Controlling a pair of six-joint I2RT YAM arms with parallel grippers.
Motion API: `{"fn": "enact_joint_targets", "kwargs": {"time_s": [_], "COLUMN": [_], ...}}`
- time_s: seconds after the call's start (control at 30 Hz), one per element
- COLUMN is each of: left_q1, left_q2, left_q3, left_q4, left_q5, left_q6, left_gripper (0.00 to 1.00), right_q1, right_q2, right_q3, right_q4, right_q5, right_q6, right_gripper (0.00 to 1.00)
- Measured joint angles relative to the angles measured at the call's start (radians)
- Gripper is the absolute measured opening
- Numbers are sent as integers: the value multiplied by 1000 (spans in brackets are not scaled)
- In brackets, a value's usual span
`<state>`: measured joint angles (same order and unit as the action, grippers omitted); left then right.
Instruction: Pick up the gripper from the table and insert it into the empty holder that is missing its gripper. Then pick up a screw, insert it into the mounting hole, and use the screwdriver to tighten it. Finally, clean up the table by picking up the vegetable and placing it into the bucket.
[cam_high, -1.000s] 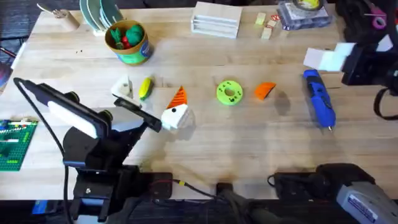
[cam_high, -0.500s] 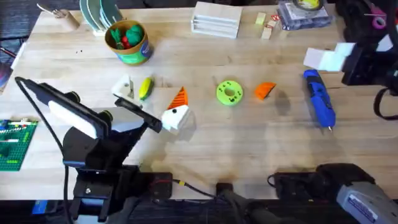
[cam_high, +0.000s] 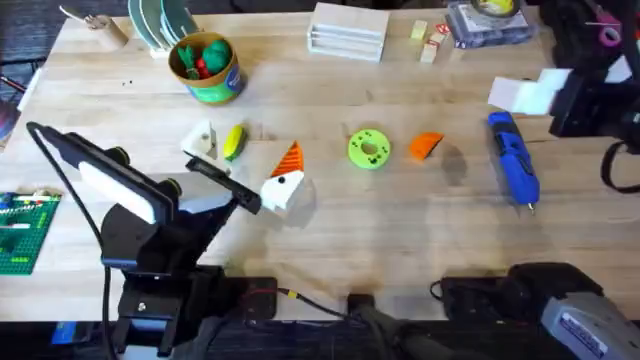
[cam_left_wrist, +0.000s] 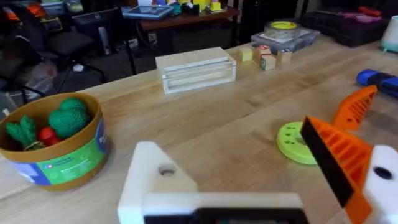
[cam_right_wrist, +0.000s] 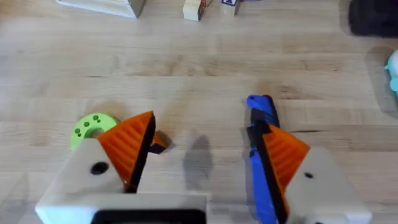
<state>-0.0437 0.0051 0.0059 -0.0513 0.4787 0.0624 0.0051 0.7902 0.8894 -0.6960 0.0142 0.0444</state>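
My left arm sits low over the table (cam_high: 400, 230), wrist pointing right and forward. My left gripper (cam_high: 245, 170) is spread wide, holding nothing. One side is a bare white holder (cam_left_wrist: 155, 180) with an empty screw hole; the other side carries its orange pad (cam_left_wrist: 339, 155). In the overhead view the bare holder (cam_high: 200, 140) sits just beside the vegetable (cam_high: 233, 141), yellow with a green end, lying on the table. Whether they touch, can't tell.

My right arm is up at the right edge, mostly dark and cut off by the frame. My right gripper (cam_right_wrist: 202, 158) is open wide, both orange pads on, holding nothing, and hangs above the table.

The loose orange gripper (cam_high: 427, 145) lies on the table between the flat green disc (cam_high: 369, 148) and the screwdriver (cam_high: 514, 160). In the right wrist view it is mostly hidden behind my own pad, just a sliver showing. The screwdriver (cam_right_wrist: 264, 155) is partly covered there by my other finger, tip hidden.

The bucket (cam_high: 205, 68) stands at the far left, green and red toys inside. Screws: can't make any out.
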Motion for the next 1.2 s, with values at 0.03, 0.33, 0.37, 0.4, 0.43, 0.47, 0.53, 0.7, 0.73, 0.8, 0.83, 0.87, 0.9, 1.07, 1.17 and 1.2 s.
{"fn": "enact_joint_targets", "kwargs": {"time_s": [0.03, 0.33, 0.37, 0.4, 0.43, 0.47, 0.53, 0.7, 0.73, 0.8, 0.83, 0.87, 0.9, 1.07, 1.17, 1.2], "left_q1": [0, 0, 0, 0, 0, 0, 0, 0, 0, 0, 0, 0, 0, 0, 0, 0], "left_q2": [0, 0, 0, 0, 0, 0, 0, 0, 0, 0, 0, 0, 0, 0, 0, 0], "left_q3": [0, 0, 0, 0, 0, 0, 0, 0, 0, 0, 0, 0, 0, 0, 0, 0], "left_q4": [0, -11, -11, -12, -12, -12, -12, -13, -13, -13, -13, -13, -13, -13, -13, -13], "left_q5": [20, 413, 457, 503, 543, 578, 642, 730, 739, 752, 757, 760, 761, 767, 768, 768], "left_q6": [0, 0, 0, 0, 0, 0, 0, 0, 0, 0, 0, 0, -1, -2, -2, -2], "left_gripper": [993, 993, 993, 993, 993, 993, 993, 994, 993, 993, 993, 993, 993, 993, 993, 993], "right_q1": [0, 0, 0, 0, 0, 0, 0, 0, 0, 0, 0, 0, 0, 0, 0, 0], "right_q2": [0, 0, 0, 0, 0, 0, 0, 0, 0, 0, 0, 0, 0, 0, 0, 0], "right_q3": [0, 0, 0, 0, 0, 0, 0, 0, 0, 0, 0, 0, 0, 0, 0, 0], "right_q4": [0, 0, 0, 0, 0, 0, 0, 0, 0, 0, 0, 0, 0, 0, -6, -21], "right_q5": [0, 0, 0, 0, 0, 0, 0, 0, 0, 0, 0, 0, 0, 0, 0, -1], "right_q6": [0, 0, 0, 0, 0, 0, 0, 0, 0, 0, 0, 0, 0, 0, 0, 1], "right_gripper": [991, 991, 991, 991, 991, 991, 991, 991, 992, 991, 992, 992, 992, 992, 991, 992]}}
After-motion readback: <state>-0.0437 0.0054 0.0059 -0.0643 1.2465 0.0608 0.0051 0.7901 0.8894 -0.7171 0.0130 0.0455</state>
